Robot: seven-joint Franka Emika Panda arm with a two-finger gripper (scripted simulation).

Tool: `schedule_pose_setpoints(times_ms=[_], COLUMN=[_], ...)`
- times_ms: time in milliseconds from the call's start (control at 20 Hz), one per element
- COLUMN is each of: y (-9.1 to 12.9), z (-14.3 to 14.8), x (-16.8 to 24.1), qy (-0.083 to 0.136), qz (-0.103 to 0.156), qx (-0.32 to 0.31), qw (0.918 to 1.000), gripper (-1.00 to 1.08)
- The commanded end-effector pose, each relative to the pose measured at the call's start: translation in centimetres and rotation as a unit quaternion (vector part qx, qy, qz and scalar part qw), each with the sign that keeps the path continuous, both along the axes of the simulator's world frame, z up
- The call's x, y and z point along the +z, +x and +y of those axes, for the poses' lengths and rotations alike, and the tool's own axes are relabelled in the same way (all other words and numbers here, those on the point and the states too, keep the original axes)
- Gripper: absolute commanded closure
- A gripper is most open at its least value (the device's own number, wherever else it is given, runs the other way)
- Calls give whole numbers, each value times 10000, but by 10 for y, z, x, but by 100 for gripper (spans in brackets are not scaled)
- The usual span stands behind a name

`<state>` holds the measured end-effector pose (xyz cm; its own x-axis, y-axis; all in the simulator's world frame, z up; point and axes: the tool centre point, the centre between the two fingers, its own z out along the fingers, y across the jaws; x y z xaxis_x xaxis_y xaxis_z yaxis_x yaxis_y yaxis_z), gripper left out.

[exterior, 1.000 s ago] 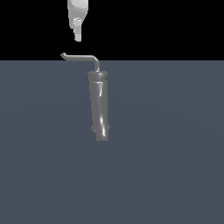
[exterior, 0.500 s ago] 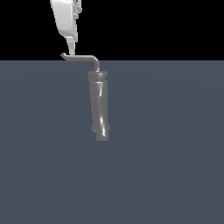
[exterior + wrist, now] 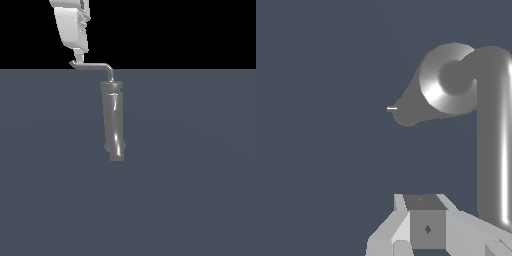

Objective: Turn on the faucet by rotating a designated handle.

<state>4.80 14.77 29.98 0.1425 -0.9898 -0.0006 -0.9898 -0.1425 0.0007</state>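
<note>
**One end effector at the hooked tip of one handle**

There is one faucet in the scene. It stands alone on the flat dark grey tabletop, a little to the left of the middle in the exterior view. Its body is one glossy grey tube, long and slightly tapered, with one small stub at its low end.

From the top of the body rises one handle, a thin grey rod bent in an L. The short part goes up from the body, and the long part runs toward the exterior view's left and ends in one small hook.

One white end effector comes down from the upper left of the exterior view. Its tip is at the hooked end of the handle, touching it or just above it; I cannot tell which. I also cannot tell whether its fingers are spread or pressed together, because the exterior view shows them as one narrow piece.

In the wrist view, the faucet is seen from above as a round shiny end, and the handle passes as one thick grey bar just beside the end effector.
</note>
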Motion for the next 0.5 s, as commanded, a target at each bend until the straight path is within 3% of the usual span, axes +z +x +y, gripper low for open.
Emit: schedule_pose_setpoints(times_ms=[0,450], y=[0,-21], z=[0,-2], x=[0,0], qy=[-2,-2], qz=[-3,-2], qx=[-8,-5], qw=[10000,10000], gripper=[108,108])
